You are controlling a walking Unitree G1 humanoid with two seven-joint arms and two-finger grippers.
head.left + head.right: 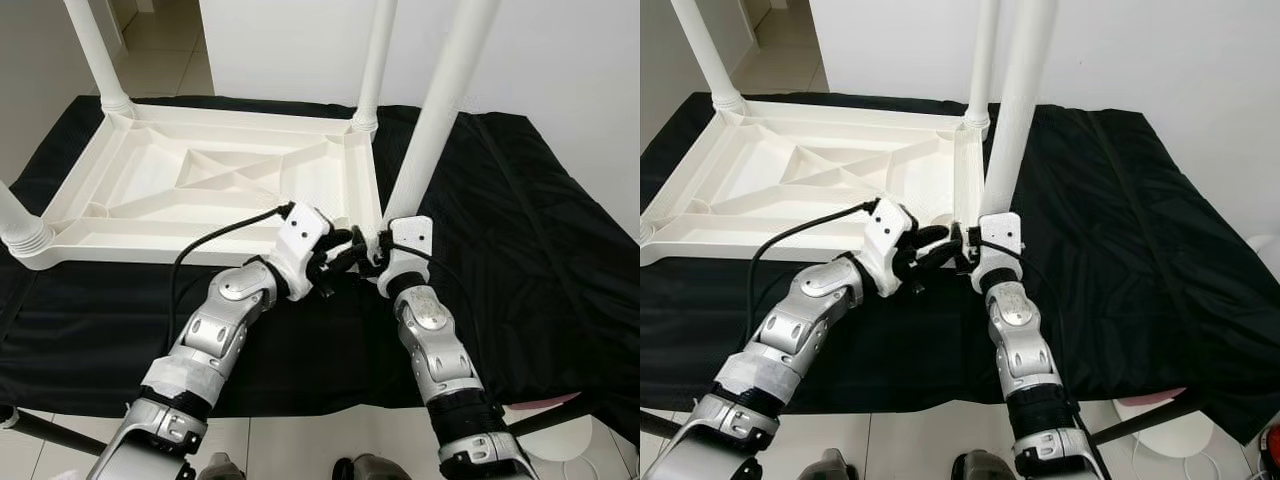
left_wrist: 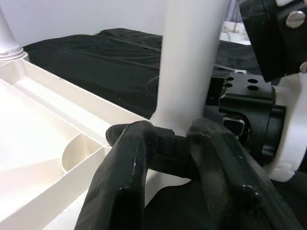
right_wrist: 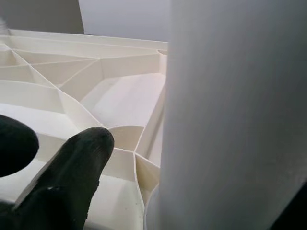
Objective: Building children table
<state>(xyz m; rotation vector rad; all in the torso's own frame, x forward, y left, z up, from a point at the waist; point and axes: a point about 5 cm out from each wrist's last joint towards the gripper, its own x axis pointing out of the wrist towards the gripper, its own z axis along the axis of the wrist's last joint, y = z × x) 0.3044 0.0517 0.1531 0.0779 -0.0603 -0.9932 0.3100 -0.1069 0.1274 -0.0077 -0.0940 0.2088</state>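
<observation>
**White table upside down, last leg going in**

On the black cloth (image 1: 500, 250) lies the white plastic children's table (image 1: 200, 185), flipped, its ribbed underside up, legs standing at three corners. At the near right corner the left gripper (image 1: 345, 252) is open at the base of the fourth leg (image 1: 435, 120). The right gripper (image 1: 378, 245) sits against that leg; whether clenched, I cannot tell.
</observation>
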